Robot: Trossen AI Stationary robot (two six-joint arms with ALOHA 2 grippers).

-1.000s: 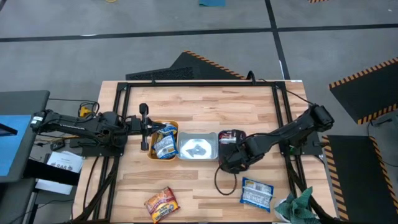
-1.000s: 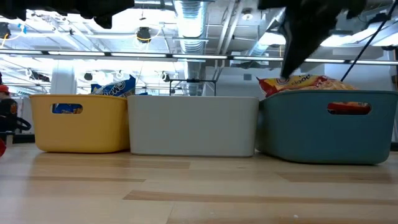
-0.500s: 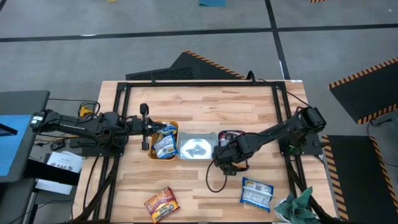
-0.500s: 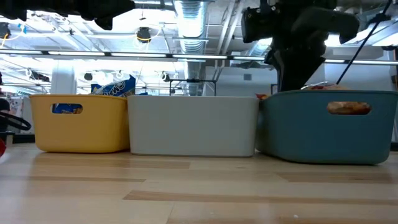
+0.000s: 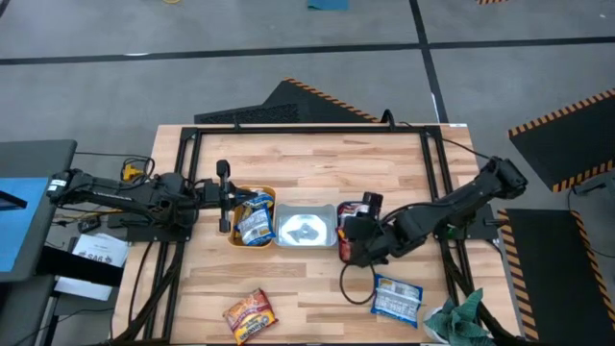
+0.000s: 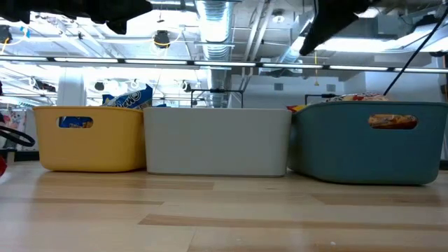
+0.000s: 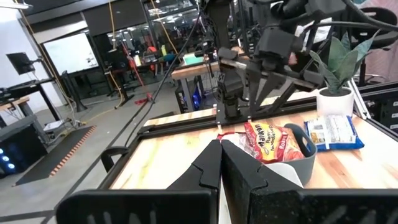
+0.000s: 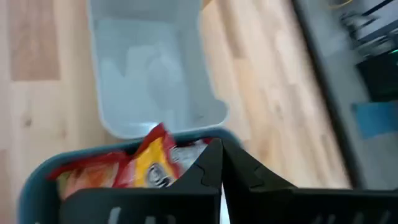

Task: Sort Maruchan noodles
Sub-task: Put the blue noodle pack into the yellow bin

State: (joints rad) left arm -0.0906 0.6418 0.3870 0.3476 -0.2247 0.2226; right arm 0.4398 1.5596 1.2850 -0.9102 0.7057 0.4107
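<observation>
Your right pincer (image 5: 348, 245) is over the far part of the teal tray (image 5: 357, 213), and its two fingers are pressed together with nothing between them. In the right wrist view you see those dark fingers (image 8: 214, 167) right above a red-orange noodle packet (image 8: 134, 163) that lies inside the teal tray, with the clear tray (image 8: 152, 78) just past it.

Your left pincer (image 5: 223, 197) waits over the left edge of the orange tray (image 5: 233, 227). It is closed too and holds nothing.

The three trays stand in a row in the middle of the table (image 5: 307, 159), touching side by side: orange, clear (image 5: 306, 228), then teal. A blue-and-yellow noodle packet (image 5: 255, 219) is in the orange tray and sticks up above its rim.

Two packets are on the bare wood at the near side of the table. A red-orange one (image 5: 250, 313) is near the left corner. A blue-and-white one (image 5: 397, 299) is near the right corner, just beside the green potted plant.

In the low view you see the yellow-orange tray (image 6: 87, 140), the clear tray (image 6: 217, 143) and the teal tray (image 6: 371, 143) in a line.
</observation>
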